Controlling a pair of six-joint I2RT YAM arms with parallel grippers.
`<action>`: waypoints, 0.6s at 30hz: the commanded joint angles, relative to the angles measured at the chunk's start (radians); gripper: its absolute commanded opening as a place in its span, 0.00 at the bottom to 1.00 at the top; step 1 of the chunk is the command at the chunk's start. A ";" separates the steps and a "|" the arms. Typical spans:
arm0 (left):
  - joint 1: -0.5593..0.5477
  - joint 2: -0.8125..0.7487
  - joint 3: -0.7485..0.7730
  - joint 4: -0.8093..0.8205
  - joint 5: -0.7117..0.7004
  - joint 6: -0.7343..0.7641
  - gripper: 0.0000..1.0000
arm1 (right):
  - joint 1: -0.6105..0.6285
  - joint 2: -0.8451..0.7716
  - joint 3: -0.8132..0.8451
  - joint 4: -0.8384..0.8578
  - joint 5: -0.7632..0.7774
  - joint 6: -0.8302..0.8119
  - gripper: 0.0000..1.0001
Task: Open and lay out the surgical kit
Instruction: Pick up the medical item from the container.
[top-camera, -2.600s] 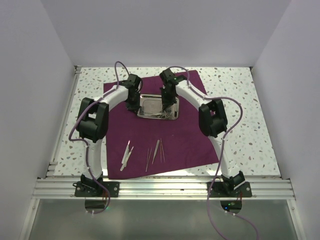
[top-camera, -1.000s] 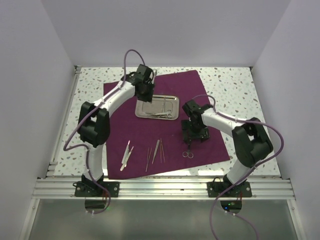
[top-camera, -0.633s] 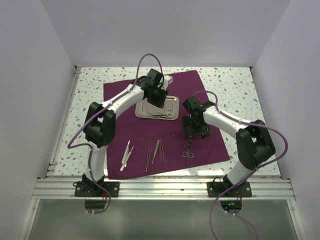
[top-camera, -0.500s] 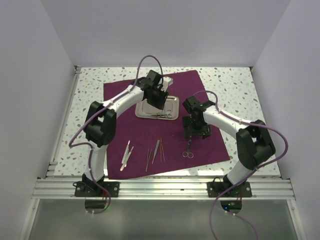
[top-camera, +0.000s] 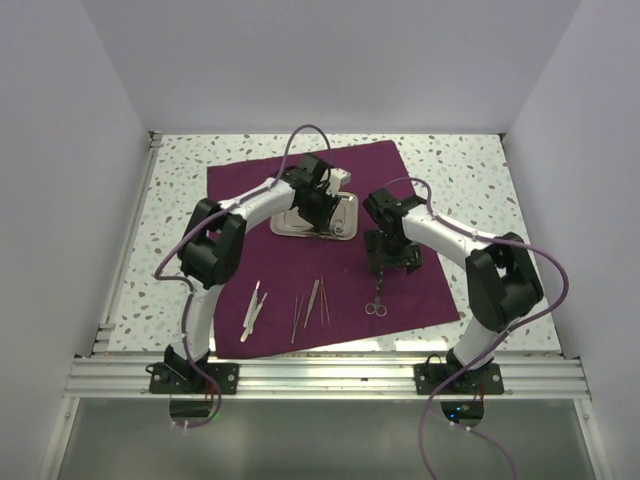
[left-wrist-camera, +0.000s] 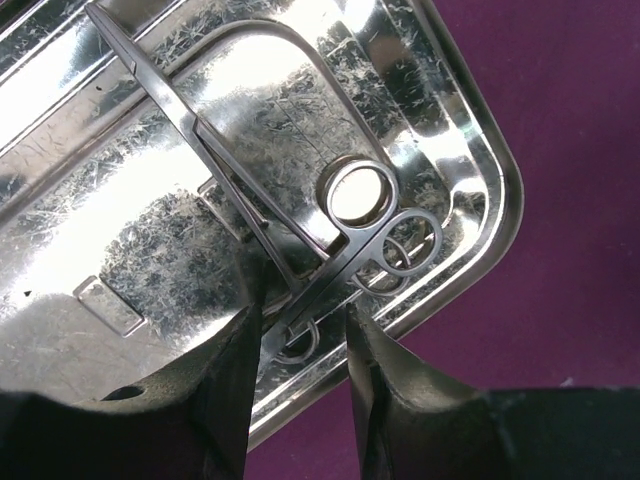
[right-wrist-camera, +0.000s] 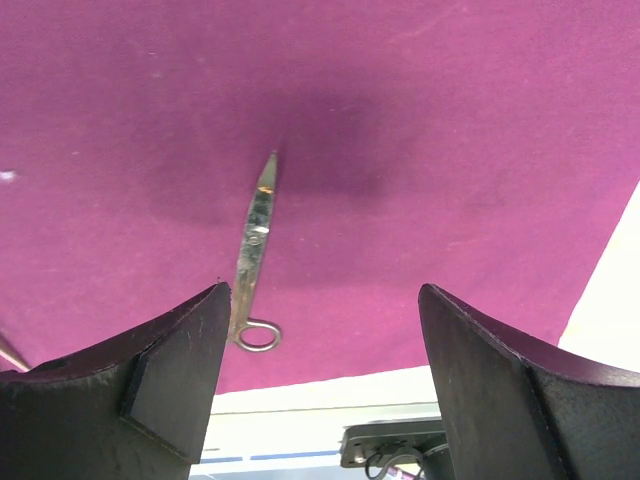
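The surgical kit's plum cloth (top-camera: 350, 170) lies spread flat, with the steel tray (top-camera: 285, 228) on its far half. My left gripper (top-camera: 322, 212) hangs low over the tray's right part. In the left wrist view the tray (left-wrist-camera: 120, 220) holds ring-handled scissors (left-wrist-camera: 385, 235) and a long thin instrument (left-wrist-camera: 160, 85). My left gripper (left-wrist-camera: 300, 325) is open there, its fingers either side of the ring handles with gaps showing. My right gripper (top-camera: 385, 262) is open just above another pair of scissors (top-camera: 377, 298) lying on the cloth. The right wrist view shows these scissors (right-wrist-camera: 252, 255) beside the left finger of the right gripper (right-wrist-camera: 325, 300).
Tweezers (top-camera: 253, 308) and thin probes (top-camera: 318, 300) lie in a row on the cloth's near half. The speckled tabletop (top-camera: 480, 200) surrounds the cloth. White walls close in the sides and back. An aluminium rail (top-camera: 330, 375) runs along the near edge.
My left gripper has swung from the tray's far left corner across to its right part. The right gripper has opened over the laid-down scissors.
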 joint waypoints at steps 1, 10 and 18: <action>-0.007 0.014 -0.002 0.050 -0.021 0.038 0.42 | -0.016 0.007 0.036 -0.027 0.011 -0.030 0.80; -0.032 0.076 0.018 0.034 -0.117 0.058 0.31 | -0.061 0.017 0.030 -0.016 -0.010 -0.058 0.79; -0.033 0.091 -0.010 0.015 -0.130 0.072 0.18 | -0.114 0.013 0.009 0.007 -0.053 -0.068 0.79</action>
